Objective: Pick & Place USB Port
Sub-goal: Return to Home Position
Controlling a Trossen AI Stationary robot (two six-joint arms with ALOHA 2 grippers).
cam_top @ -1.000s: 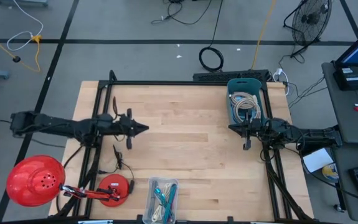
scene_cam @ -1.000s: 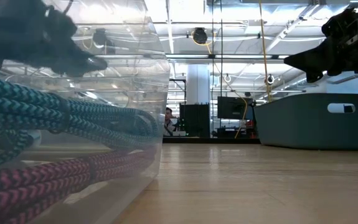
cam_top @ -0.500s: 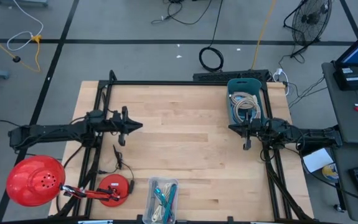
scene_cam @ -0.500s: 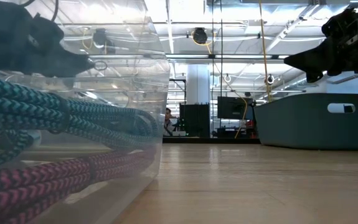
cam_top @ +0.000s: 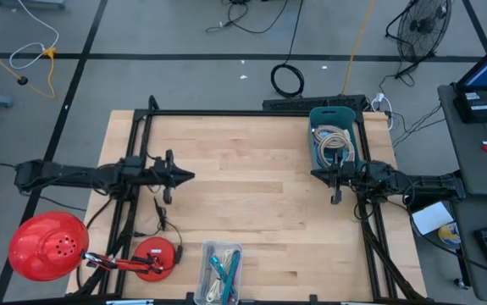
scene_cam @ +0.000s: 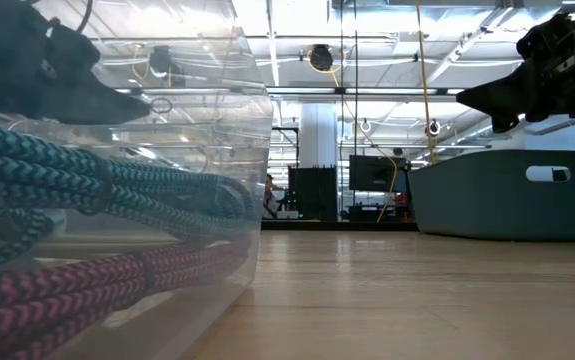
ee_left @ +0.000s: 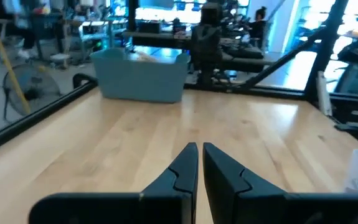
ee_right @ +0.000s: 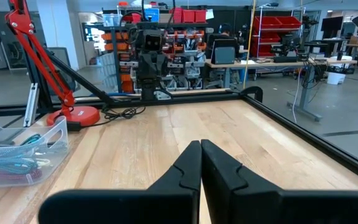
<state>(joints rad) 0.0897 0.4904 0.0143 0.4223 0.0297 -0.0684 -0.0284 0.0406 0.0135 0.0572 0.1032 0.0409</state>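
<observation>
Hovering above the left side of the desk [cam_top: 251,212]: the left end effector [cam_top: 189,176], pointing toward the middle, fingers [ee_left: 188,163] pressed together with nothing between them.

Opposite, above the right side: the right end effector [cam_top: 314,174], pointing back toward the left one, fingers [ee_right: 190,160] likewise closed on nothing. It sits just beside the near end of the blue bin [cam_top: 336,111].

Blue bin: at the far right corner of the desk, upright. Contents: a bundle of light brown cables [cam_top: 334,142] coiled inside it. From desk level it shows as a dark tub [scene_cam: 502,195] standing flat on the wood.

Clear bin [cam_top: 205,271]: at the near edge of the desk, around the middle, well apart from both arms. Contents: blue cables [cam_top: 220,269] lying lengthwise. From desk level, braided teal strands [scene_cam: 87,190] lie on top and a pink cable [scene_cam: 97,285] lies under them, all pressed against the see-through wall [scene_cam: 247,150].

Red lamp [cam_top: 47,246]: off the near left corner, its round base [cam_top: 157,254] on the desk just left of the clear bin.

Bare wood lies between the two end effectors.
</observation>
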